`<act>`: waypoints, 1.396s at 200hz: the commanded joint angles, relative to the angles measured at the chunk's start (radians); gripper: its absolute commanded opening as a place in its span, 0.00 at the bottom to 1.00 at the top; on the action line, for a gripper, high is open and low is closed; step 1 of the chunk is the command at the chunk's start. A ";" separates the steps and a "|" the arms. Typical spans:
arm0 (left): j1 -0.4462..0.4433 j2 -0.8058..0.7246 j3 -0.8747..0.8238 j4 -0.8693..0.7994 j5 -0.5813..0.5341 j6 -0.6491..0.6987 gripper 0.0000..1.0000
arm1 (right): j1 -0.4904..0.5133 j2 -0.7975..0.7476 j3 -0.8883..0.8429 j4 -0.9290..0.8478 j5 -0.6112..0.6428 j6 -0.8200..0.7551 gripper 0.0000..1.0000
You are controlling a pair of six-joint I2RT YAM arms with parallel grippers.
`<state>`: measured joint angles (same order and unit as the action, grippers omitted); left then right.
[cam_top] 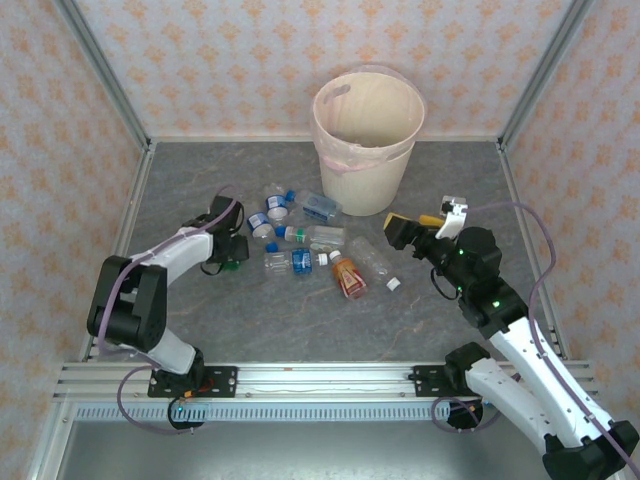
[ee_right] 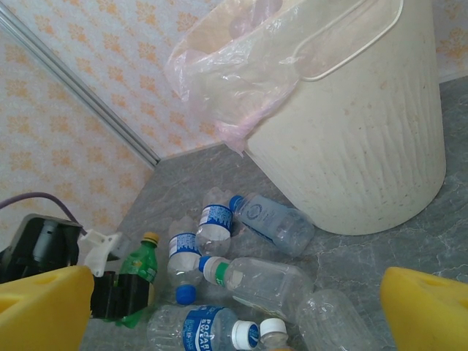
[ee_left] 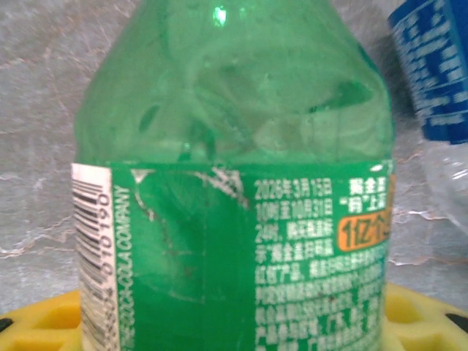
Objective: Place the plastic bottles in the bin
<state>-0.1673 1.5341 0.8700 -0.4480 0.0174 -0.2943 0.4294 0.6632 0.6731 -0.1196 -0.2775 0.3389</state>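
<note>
One green bottle (ee_left: 234,183) sits gripped crosswise by left tool (cam_top: 233,257).

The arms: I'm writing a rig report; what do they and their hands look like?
The left arm and right arm are white shells with black joints, each trailing a lilac-grey cable; green lights glow on the right. The left hand and right hand are black with yellow fingers, and a white bracket tops the right.

Scattered bottles (cam_top: 300,262) crowd the centre of the top view, nearly reaching the foot of the bin (cam_top: 368,135) above them. Bare table (cam_top: 300,330) lies open below them, at upper left and right of the bin.
</note>
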 commanded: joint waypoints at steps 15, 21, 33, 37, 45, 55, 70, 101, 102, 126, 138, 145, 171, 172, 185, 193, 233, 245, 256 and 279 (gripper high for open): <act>0.007 -0.115 0.036 -0.053 -0.018 -0.052 0.56 | 0.004 -0.027 0.021 -0.020 0.020 -0.003 1.00; 0.006 -0.137 0.040 -0.058 -0.012 -0.059 0.56 | 0.003 -0.029 0.020 -0.020 0.020 -0.001 1.00; 0.003 -0.178 0.057 -0.066 0.000 -0.069 0.56 | 0.004 -0.030 0.020 -0.019 0.020 0.002 1.00; 0.001 -0.190 0.064 -0.067 0.005 -0.071 0.56 | 0.004 -0.030 0.020 -0.019 0.018 0.002 1.00; -0.008 -0.213 0.081 -0.071 0.013 -0.075 0.56 | 0.003 -0.031 0.020 -0.019 0.018 0.004 1.00; -0.027 -0.239 0.107 -0.079 0.010 -0.082 0.56 | 0.004 -0.030 0.019 -0.018 0.018 0.006 1.00; -0.066 -0.268 0.163 -0.093 -0.013 -0.090 0.56 | 0.004 -0.031 0.019 -0.017 0.018 0.011 1.00; -0.160 -0.280 0.298 -0.099 -0.059 -0.115 0.56 | 0.005 -0.035 0.019 -0.018 0.017 0.018 1.00; -0.164 -0.280 0.303 -0.099 -0.060 -0.115 0.56 | 0.004 -0.036 0.019 -0.019 0.016 0.019 1.00; -0.237 -0.252 0.416 -0.075 -0.083 -0.131 0.56 | 0.005 -0.042 0.019 -0.024 0.018 0.023 1.00; -0.272 -0.230 0.472 -0.054 -0.098 -0.133 0.56 | 0.003 -0.045 0.020 -0.027 0.018 0.024 1.00; -0.295 -0.215 0.503 -0.036 -0.104 -0.131 0.56 | 0.004 -0.046 0.021 -0.032 0.020 0.025 1.00; -0.360 -0.148 0.598 0.053 -0.103 -0.102 0.56 | 0.005 -0.053 0.028 -0.045 0.022 0.027 1.00; -0.362 -0.145 0.602 0.056 -0.101 -0.101 0.56 | 0.005 -0.054 0.029 -0.047 0.022 0.027 1.00; -0.375 -0.099 0.661 0.078 -0.085 -0.096 0.56 | 0.004 -0.060 0.032 -0.055 0.026 0.027 1.00; -0.382 -0.064 0.709 0.080 -0.080 -0.093 0.56 | 0.004 -0.063 0.034 -0.060 0.028 0.029 1.00; -0.427 0.104 0.948 0.077 -0.078 -0.064 0.56 | 0.004 -0.069 0.039 -0.071 0.028 0.031 1.00; -0.438 0.153 1.018 0.070 -0.079 -0.056 0.56 | 0.006 -0.070 0.045 -0.076 0.029 0.031 1.00; -0.446 0.197 1.079 0.065 -0.079 -0.045 0.56 | 0.004 -0.070 0.050 -0.083 0.029 0.031 1.00; -0.454 0.295 1.208 0.042 -0.085 -0.026 0.56 | 0.004 -0.071 0.064 -0.100 0.031 0.028 1.00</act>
<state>-0.6106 1.7607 1.9514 -0.4011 -0.0597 -0.3634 0.4294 0.6067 0.6876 -0.2024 -0.2615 0.3656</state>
